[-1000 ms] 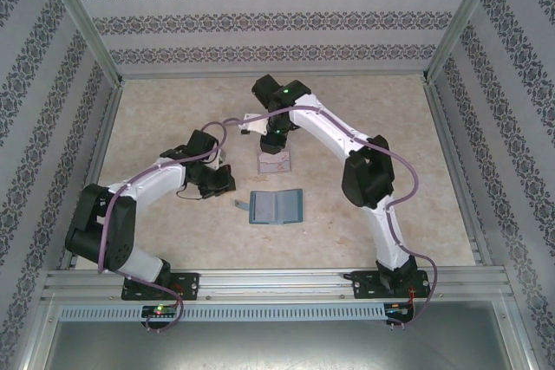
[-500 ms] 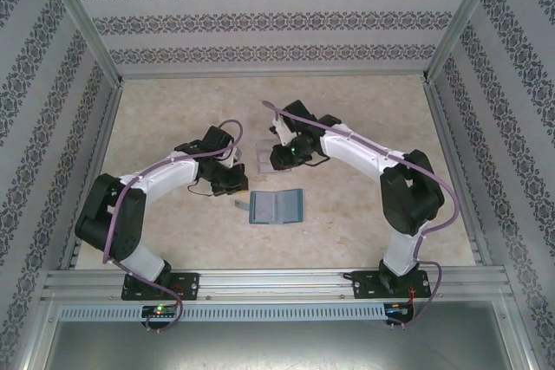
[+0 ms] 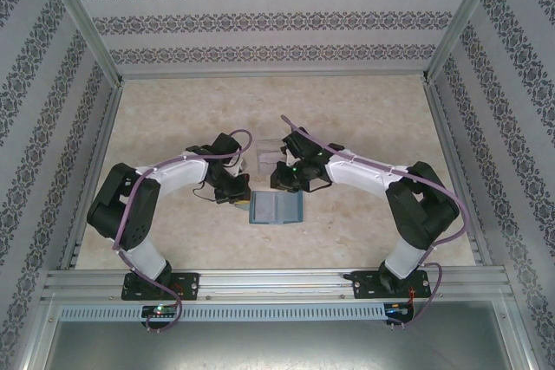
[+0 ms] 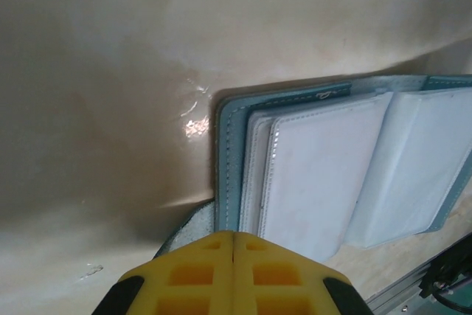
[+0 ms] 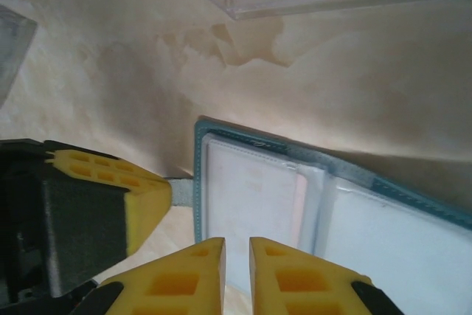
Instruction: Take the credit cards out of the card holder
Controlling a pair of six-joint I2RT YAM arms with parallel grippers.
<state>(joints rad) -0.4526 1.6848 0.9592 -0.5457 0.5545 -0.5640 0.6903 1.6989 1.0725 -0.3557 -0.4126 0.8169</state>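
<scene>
Beige table [image 3: 173, 110], open teal card holder [image 3: 275, 208], clear box [image 3: 264, 153]

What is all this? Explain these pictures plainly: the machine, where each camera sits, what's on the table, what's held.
Two robot arms are bolted at the near edge of a table. One picture is from overhead; the other two from a camera on each wrist. On the table lie an open teal card holder and, behind it, a clear plastic box. A pale card shows inside the holder. The left claw is shut at the holder's strap; whether it pinches it is hidden. The right claw hangs slightly open over the holder, empty.
</scene>
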